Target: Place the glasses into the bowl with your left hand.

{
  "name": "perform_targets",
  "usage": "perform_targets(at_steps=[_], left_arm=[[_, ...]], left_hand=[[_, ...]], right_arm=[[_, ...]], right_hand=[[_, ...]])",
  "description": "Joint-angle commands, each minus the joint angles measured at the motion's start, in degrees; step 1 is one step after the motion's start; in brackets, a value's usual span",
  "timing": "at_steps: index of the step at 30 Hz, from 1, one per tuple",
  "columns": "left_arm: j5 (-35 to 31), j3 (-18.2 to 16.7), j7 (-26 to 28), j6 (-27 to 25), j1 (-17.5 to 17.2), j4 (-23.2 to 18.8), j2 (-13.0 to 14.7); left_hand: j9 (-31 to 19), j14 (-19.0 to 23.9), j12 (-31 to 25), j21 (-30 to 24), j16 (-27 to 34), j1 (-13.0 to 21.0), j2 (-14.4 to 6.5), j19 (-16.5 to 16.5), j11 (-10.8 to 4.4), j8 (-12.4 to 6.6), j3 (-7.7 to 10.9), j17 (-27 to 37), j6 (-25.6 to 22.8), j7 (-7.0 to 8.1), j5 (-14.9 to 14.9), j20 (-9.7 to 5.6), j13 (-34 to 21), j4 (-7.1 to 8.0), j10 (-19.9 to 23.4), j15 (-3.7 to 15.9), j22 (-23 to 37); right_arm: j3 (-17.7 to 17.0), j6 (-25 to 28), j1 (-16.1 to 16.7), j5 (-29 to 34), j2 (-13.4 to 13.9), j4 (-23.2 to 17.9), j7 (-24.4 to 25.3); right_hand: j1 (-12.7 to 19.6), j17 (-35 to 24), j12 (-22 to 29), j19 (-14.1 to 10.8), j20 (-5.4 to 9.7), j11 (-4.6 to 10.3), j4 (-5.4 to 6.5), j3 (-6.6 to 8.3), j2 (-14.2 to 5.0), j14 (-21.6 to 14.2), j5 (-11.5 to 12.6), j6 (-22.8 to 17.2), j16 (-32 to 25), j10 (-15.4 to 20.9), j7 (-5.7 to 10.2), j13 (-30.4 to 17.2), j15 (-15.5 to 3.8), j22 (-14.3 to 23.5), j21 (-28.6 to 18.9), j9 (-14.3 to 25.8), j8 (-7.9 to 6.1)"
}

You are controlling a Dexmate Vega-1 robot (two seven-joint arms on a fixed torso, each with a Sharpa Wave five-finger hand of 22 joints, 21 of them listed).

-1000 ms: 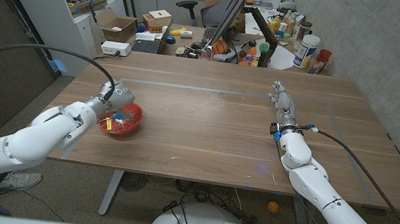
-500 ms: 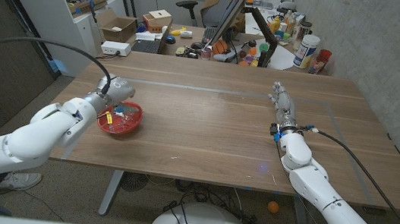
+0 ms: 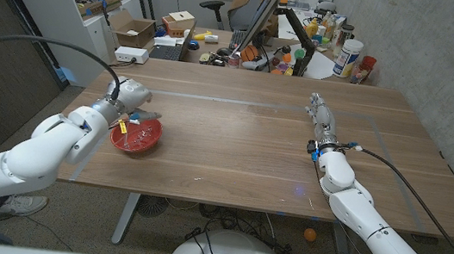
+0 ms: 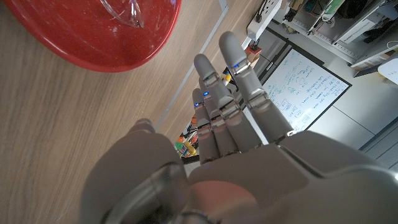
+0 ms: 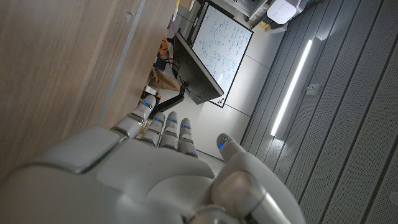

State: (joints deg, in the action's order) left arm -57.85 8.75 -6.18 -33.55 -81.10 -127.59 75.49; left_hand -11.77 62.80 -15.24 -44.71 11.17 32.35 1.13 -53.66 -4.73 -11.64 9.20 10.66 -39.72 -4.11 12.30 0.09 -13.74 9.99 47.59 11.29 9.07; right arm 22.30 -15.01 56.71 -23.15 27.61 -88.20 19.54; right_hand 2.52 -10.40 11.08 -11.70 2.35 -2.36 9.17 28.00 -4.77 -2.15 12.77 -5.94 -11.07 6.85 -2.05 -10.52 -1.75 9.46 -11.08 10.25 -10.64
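My left hand [image 3: 130, 93] hovers just above the far left rim of the red bowl [image 3: 149, 139], fingers straight and apart, holding nothing. The glasses [image 3: 128, 126] lie inside the bowl. My right hand [image 3: 320, 114] rests at the table's [image 3: 233, 145] right, fingers extended, empty.

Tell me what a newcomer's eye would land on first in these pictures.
The red bowl on the wooden table, toward the robot's left side, stands out most; something small and clear lies in it. The left hand hovers just behind the bowl with fingers apart, holding nothing. Across the table, the right hand waits with fingers stretched forward.
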Motion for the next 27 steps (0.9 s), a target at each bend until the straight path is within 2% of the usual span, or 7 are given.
perform_targets(at_steps=[1, 6, 8, 13, 17, 19, 27], left_arm=[[-0.08, -1.22, 0.92, -2.56, 0.00, -1.46, -2.11], [0.10, -0.97, 1.04, -3.95, 1.14, -1.75, -3.91], [0.34, -1.05, 1.41, -4.03, 1.23, -1.73, -4.20], [1.37, -1.62, 2.52, -4.22, 1.35, -1.82, -5.15], [2.37, -2.30, 4.02, -4.05, 1.33, -1.93, -6.02], [3.34, -2.80, 4.39, -3.97, 1.39, -2.12, -6.63], [6.49, -4.35, 6.66, -2.55, 1.70, -2.08, -8.26]], left_hand=[[-0.02, -2.00, 0.55, 2.62, -0.07, -3.12, -0.06, 1.06, 1.53, 0.16, -1.32, 0.04, -0.16, -0.88, 0.09, 2.39, 0.19, 0.12, 0.03, -0.87, 0.02], [0.07, -4.94, 1.29, 5.64, -0.31, -7.15, -0.45, 2.14, 2.68, 0.35, -2.69, 0.10, 0.34, -2.09, 0.22, 4.54, 0.36, 0.27, -0.61, -3.21, 0.02], [0.11, -6.71, 1.78, 7.11, -0.44, -9.26, -0.97, 2.31, 4.11, 0.54, -3.30, 0.14, 0.98, -2.98, 0.29, 5.36, 0.45, 0.28, -1.31, -4.32, 0.04], [0.14, -8.20, 2.28, 8.77, -0.35, -11.66, -1.99, 2.20, 5.89, 0.65, -3.86, 0.16, 1.69, -3.96, 0.46, 6.80, 0.54, 0.27, -2.08, -6.08, 0.07], [0.17, -8.92, 2.58, 9.67, -0.31, -12.93, -2.65, 2.29, 6.71, 0.61, -4.11, 0.17, 1.85, -4.09, 0.58, 7.39, 0.60, 0.33, -2.62, -6.62, 0.07], [0.18, -10.11, 2.71, 10.40, -0.52, -13.89, -3.21, 2.43, 6.59, 0.60, -4.29, 0.17, 2.01, -4.13, 0.69, 7.88, 0.65, 0.34, -2.83, -7.36, 0.09], [0.30, -15.06, 3.73, 13.61, -0.84, -17.56, -5.70, 2.95, 7.92, 1.25, -4.89, 0.08, 5.44, -4.71, 1.18, 9.97, 0.86, 0.14, -5.69, -9.78, 0.17]], right_arm=[[-0.09, -0.18, 0.06, -0.15, 0.04, 0.06, -0.22], [-0.11, -0.28, 0.02, -0.09, 0.02, 0.23, -0.17], [-0.11, -0.20, 0.01, -0.06, 0.02, 0.22, -0.12], [-0.11, -0.26, -0.12, -0.06, -0.03, 0.48, -0.16], [-0.05, -0.29, -0.33, 0.00, -0.06, 0.74, -0.24], [-0.04, -0.36, -0.41, 0.02, -0.09, 0.83, -0.27], [0.02, -0.15, -0.25, 0.19, -0.10, 0.66, 0.06]], right_hand=[[-0.22, -0.19, 0.07, 0.40, 3.76, -0.15, -0.11, 0.26, -3.46, -0.61, 0.18, -0.29, 0.21, 0.42, -0.06, -0.33, -0.15, 0.28, 0.09, 0.14, -0.18], [-0.21, -0.19, 0.05, 0.38, 3.77, -0.11, -0.12, 0.25, -3.43, -0.62, 0.18, -0.25, 0.22, 0.38, -0.07, -0.33, -0.14, 0.28, 0.07, 0.14, -0.17], [-0.21, -0.18, 0.06, 0.38, 3.79, -0.08, -0.12, 0.24, -3.42, -0.62, 0.18, -0.26, 0.22, 0.39, -0.04, -0.33, -0.15, 0.28, 0.07, 0.14, -0.17], [-0.21, -0.18, 0.05, 0.38, 3.85, -0.09, -0.13, 0.24, -3.42, -0.61, 0.18, -0.26, 0.22, 0.37, -0.02, -0.33, -0.15, 0.28, 0.07, 0.14, -0.17], [-0.21, -0.18, 0.03, 0.41, 3.86, 0.03, -0.13, 0.23, -3.41, -0.61, 0.19, -0.23, 0.23, 0.34, -0.04, -0.33, -0.20, 0.28, 0.07, 0.14, -0.16], [-0.21, -0.18, 0.03, 0.39, 3.86, -0.02, -0.13, 0.23, -3.41, -0.62, 0.19, -0.22, 0.22, 0.33, -0.02, -0.33, -0.21, 0.28, 0.06, 0.14, -0.15], [-0.21, -0.19, 0.03, 0.40, 3.89, -0.09, -0.12, 0.21, -3.40, -0.61, 0.19, -0.23, 0.23, 0.31, -0.07, -0.33, -0.16, 0.28, 0.06, 0.14, -0.16]])
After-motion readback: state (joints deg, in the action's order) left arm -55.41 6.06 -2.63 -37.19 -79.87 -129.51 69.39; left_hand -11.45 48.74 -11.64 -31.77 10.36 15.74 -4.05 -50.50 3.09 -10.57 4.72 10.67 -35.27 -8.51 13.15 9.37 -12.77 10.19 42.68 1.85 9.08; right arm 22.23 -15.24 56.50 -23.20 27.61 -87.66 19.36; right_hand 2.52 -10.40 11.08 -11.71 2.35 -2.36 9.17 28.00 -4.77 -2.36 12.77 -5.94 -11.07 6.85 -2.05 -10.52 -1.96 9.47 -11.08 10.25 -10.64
